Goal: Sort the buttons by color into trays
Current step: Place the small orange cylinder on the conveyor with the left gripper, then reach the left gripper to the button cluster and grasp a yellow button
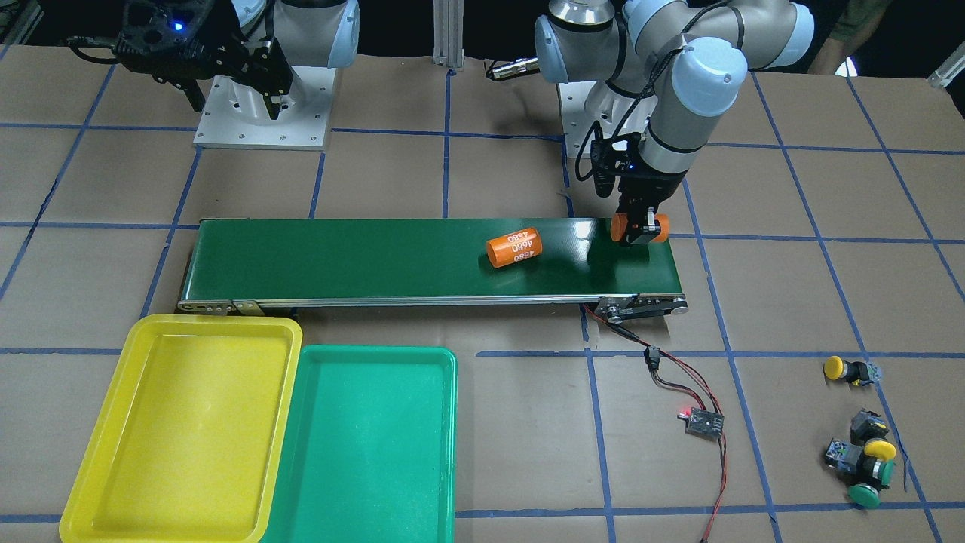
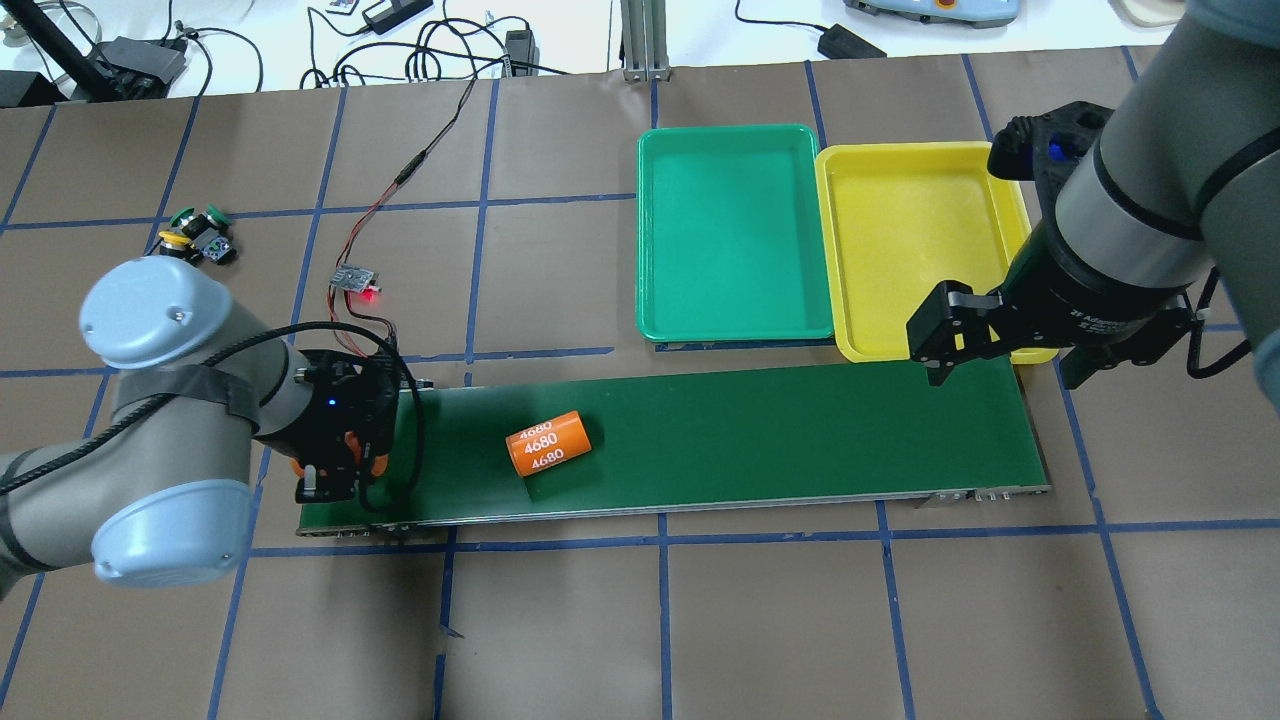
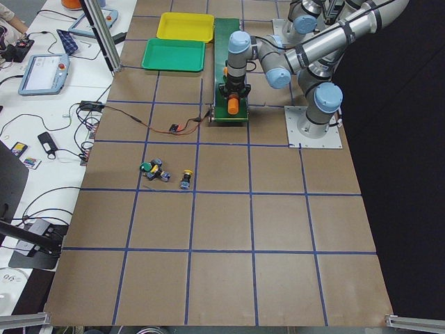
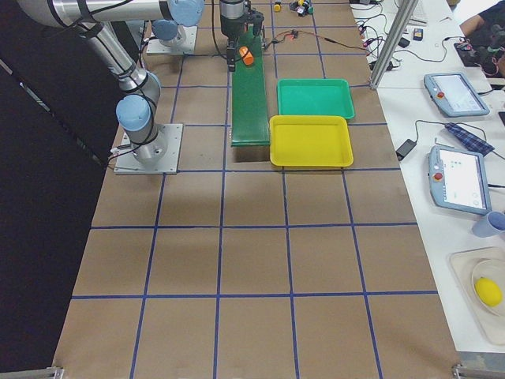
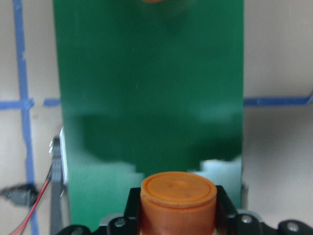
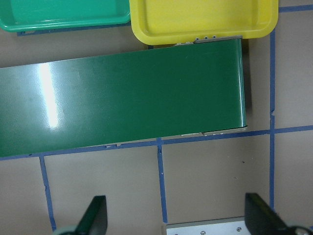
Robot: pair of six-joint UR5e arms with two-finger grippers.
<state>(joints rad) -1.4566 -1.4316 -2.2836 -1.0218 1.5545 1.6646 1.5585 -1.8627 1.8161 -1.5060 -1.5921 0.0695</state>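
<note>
Left tool [image 1: 639, 232] gripped an orange cylinder [image 5: 178, 195], belt [image 1: 377, 256] just beneath it; best lowered flat before release imo. Right tool [image 6: 178, 216] hung open, empty.

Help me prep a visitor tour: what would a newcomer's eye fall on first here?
The bright yellow tray and teal tray, empty, side by side beside the dark green conveyor belt. Then the orange cylinder marked 4680 lying mid-belt, and a second cylinder gripped by the left end effector at the belt's end. The buttons lie apart, unsorted.
</note>
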